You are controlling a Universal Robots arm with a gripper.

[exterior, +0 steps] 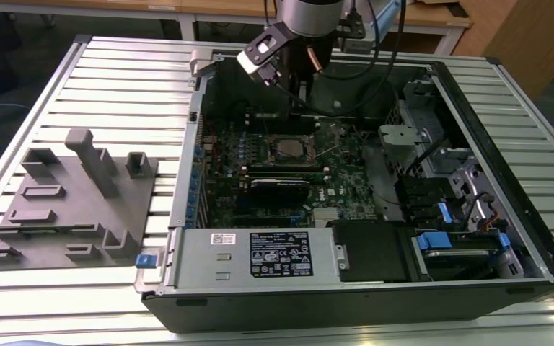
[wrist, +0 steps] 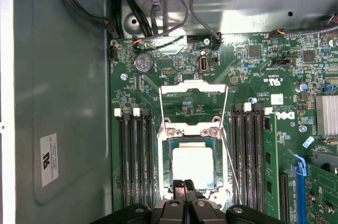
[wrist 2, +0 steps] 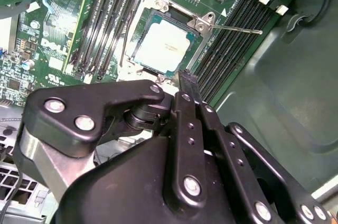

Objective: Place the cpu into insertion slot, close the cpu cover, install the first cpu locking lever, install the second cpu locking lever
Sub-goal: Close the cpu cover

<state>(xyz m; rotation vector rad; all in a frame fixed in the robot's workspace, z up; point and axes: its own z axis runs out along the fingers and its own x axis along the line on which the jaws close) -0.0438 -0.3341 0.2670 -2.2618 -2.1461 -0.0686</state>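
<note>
My pincer (wrist: 185,184) is pinched shut on nothing, tips just beside the cpu (wrist: 193,163), which lies seated in its socket (wrist: 165,155). The first wrist view shows the cpu cover (wrist: 193,87) standing open; the exterior view puts the socket mid-frame.

Grey fixture (exterior: 66,209) beside computer case (exterior: 354,306)

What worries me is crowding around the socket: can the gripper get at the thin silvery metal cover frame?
Probably yes. The shut black gripper sits by the square silver-topped cpu, and the cpu cover lies open just beyond with nothing over it; thin wire levers flank it.
</note>
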